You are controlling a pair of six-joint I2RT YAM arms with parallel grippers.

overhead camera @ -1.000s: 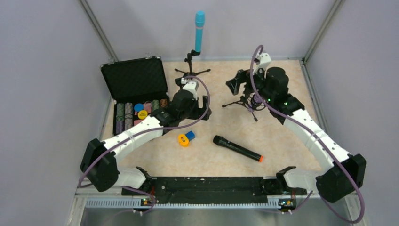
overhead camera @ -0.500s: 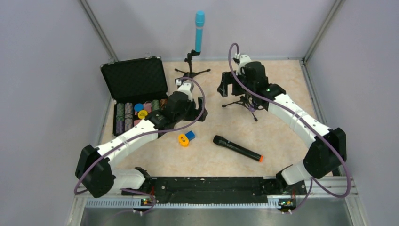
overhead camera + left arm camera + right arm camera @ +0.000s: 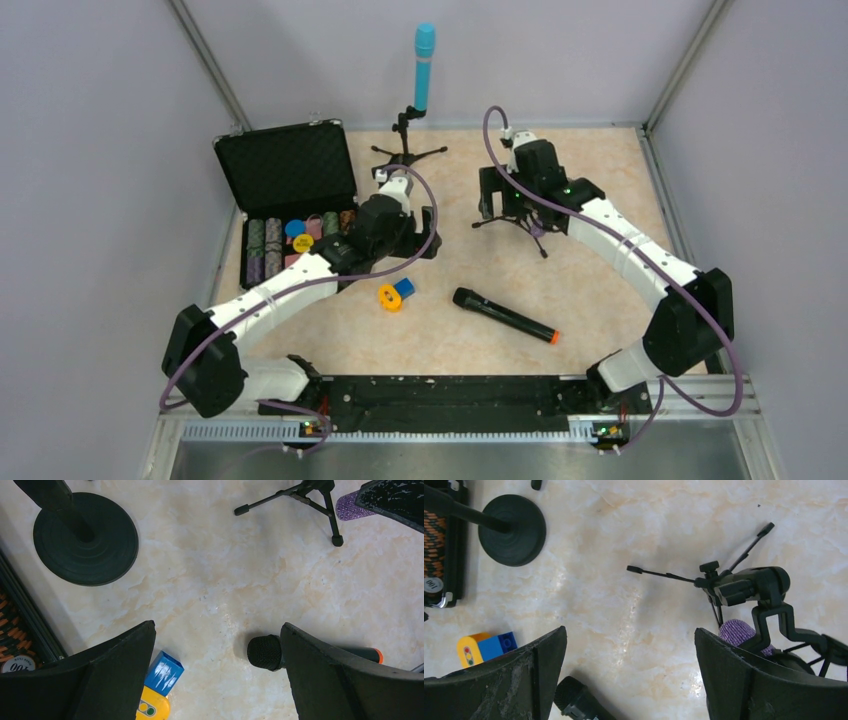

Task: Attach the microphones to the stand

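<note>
left gripper point(image 3: 215, 645) is hovering open, empty; black mic point(image 3: 265, 652) is lying unattached on the table below | right gripper point(image 3: 629, 640) is gaping empty; purple mic point(image 3: 738, 632) seemingly sitting in tripod clip point(image 3: 749, 585) beside one jaw | blue mic point(image 3: 424, 70) is standing mounted, beyond both

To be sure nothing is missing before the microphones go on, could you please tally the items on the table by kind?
Microphones: 3 (light-blue mic, black mic, purple mic)
Stands: 3 (back tripod, right tripod, round-base stand)
Chip case: 1
Orange-and-blue toy: 1
Total: 8
</note>
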